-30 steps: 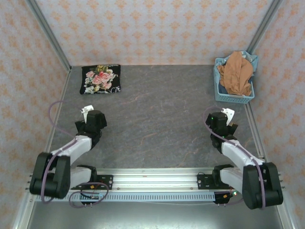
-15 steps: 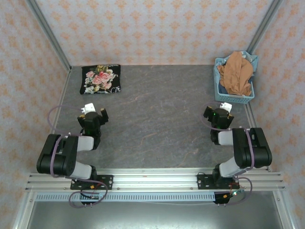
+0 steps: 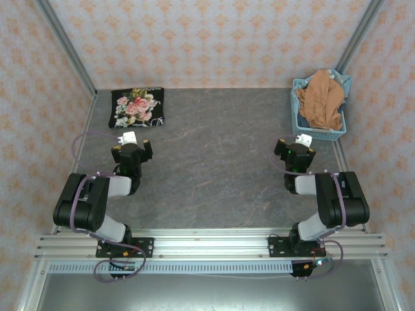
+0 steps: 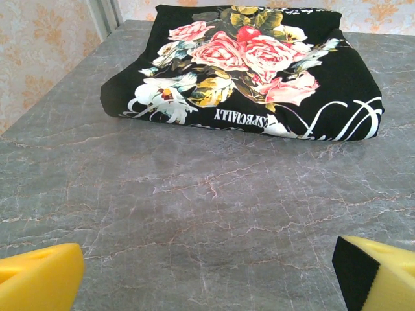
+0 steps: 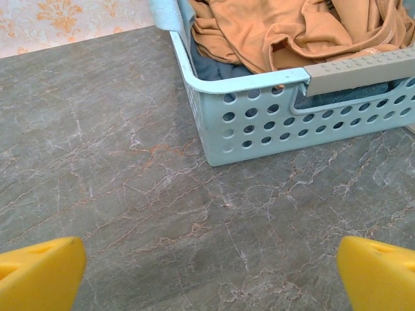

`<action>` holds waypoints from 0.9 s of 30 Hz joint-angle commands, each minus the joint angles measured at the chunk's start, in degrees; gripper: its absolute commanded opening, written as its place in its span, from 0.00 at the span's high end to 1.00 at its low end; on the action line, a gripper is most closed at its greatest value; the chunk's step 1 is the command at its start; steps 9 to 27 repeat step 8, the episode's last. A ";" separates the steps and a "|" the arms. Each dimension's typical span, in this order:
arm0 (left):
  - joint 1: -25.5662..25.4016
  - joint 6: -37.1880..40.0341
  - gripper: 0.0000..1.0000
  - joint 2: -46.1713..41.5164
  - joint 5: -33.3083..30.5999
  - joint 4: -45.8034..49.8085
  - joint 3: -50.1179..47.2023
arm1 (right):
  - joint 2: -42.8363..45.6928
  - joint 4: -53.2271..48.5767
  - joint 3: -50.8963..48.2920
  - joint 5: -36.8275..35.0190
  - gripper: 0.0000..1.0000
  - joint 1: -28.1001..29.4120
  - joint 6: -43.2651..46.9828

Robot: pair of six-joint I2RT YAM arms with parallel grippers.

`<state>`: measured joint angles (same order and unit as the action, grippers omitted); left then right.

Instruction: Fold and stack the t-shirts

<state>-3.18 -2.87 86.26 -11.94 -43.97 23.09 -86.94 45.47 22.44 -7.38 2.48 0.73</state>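
Note:
A black t-shirt with a rose print [image 3: 137, 107] [image 4: 253, 71] lies folded flat at the table's far left. An orange-brown t-shirt [image 3: 320, 98] [image 5: 285, 29] is crumpled inside the light blue basket [image 3: 318, 133] [image 5: 259, 123] at the far right. My left gripper [image 3: 131, 149] [image 4: 214, 275] hovers open a short way in front of the black shirt, nothing between its yellow fingertips [image 4: 39, 278]. Just short of the basket's near wall, my right gripper [image 3: 295, 150] [image 5: 211, 278] also stands open and empty, its yellow fingertips [image 5: 376, 272] wide apart.
A darker blue cloth [image 5: 214, 68] lies under the orange-brown shirt in the basket. Patterned walls with metal rails [image 3: 65, 52] close the grey marble table [image 3: 214, 168] on three sides. Both arms are drawn back near their bases at the front rail [image 3: 207, 243].
Both arms have moved their grippers a little forward, at about the same height. Their grippers now point toward the far end, the left at the black shirt and the right at the basket.

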 commanded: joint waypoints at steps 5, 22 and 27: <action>-0.25 1.55 0.00 -0.57 -0.85 0.11 0.59 | -0.43 0.12 1.19 -0.97 0.01 0.07 0.74; -0.25 1.49 0.00 -0.57 -0.82 0.09 0.55 | -0.24 0.73 0.73 -0.93 0.01 0.07 0.73; -0.25 1.49 0.00 -0.57 -0.82 0.09 0.55 | -0.24 0.73 0.73 -0.93 0.01 0.07 0.73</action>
